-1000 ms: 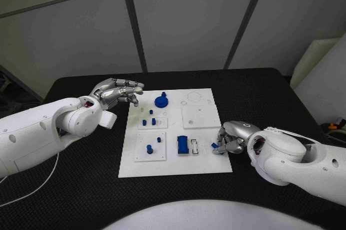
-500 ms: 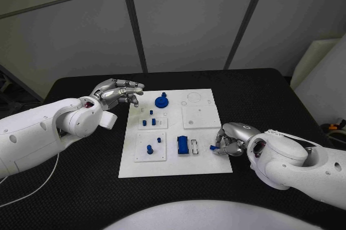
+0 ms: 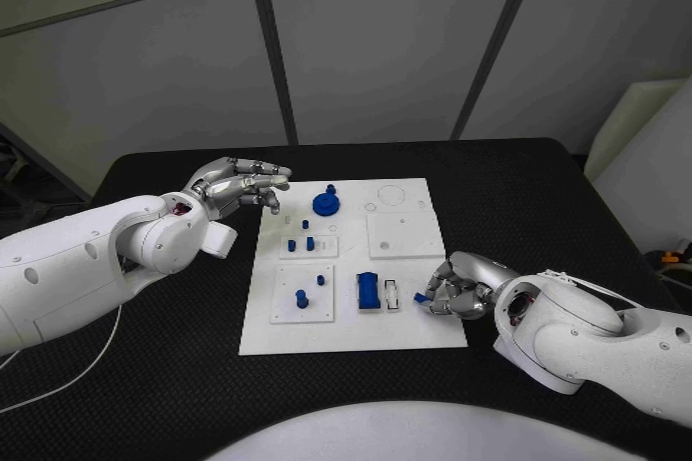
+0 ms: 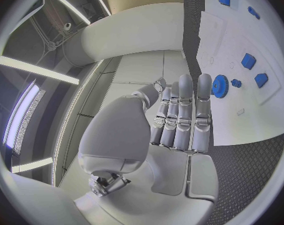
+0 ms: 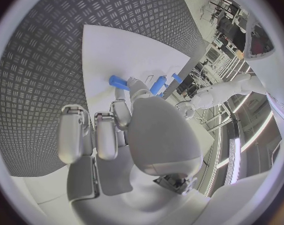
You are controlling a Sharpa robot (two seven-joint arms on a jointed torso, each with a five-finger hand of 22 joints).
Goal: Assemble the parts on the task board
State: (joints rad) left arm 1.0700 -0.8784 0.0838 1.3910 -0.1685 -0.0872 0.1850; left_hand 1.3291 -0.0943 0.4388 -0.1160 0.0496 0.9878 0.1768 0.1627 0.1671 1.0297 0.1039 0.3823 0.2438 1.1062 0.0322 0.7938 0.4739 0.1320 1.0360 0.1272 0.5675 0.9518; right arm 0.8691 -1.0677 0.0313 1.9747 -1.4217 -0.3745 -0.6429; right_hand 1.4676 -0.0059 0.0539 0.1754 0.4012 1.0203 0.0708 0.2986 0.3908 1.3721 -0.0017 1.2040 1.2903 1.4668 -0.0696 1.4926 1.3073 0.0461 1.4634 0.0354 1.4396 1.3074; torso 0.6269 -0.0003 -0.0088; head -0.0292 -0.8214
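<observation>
Head view first, operator: your left hand [image 3: 238, 188] hovers at the upper left corner of the flat white rectangular task board [image 3: 411, 326], its silver fingers curled inward with nothing between them. From the left wrist view you see those fingers [image 4: 182, 117] lying side by side, holding nothing, above the board's edge, with the round blue toothed gear [image 4: 220, 86] just beyond their tips.

Moving right across the board, you find that gear [image 3: 326, 203] standing near the top, left of the middle. Below it sits a small raised white plate [image 3: 307, 246] with a few short blue pegs [image 3: 299, 245] standing in it. Lower down, a second raised white plate [image 3: 302, 293] carries two more blue pegs [image 3: 302, 299]. Just right of that plate a blue rectangular block [image 3: 366, 290] stands in a slot, with a narrow white slotted holder [image 3: 389, 294] beside it. Higher up, right of the middle, a plain square white plate [image 3: 404, 235] lies below a faint round outline [image 3: 391, 194] on the board.

At the board's right edge, near its lower corner, your right hand [image 3: 459, 286] pinches a small blue bar-shaped part [image 3: 428, 298] in its fingertips, holding it over the white surface just right of the slotted holder. The right wrist view shows you the same blue part [image 5: 118, 82] gripped at the tips of the fingers [image 5: 121, 112], above the board; you cannot tell whether it touches the surface.
</observation>
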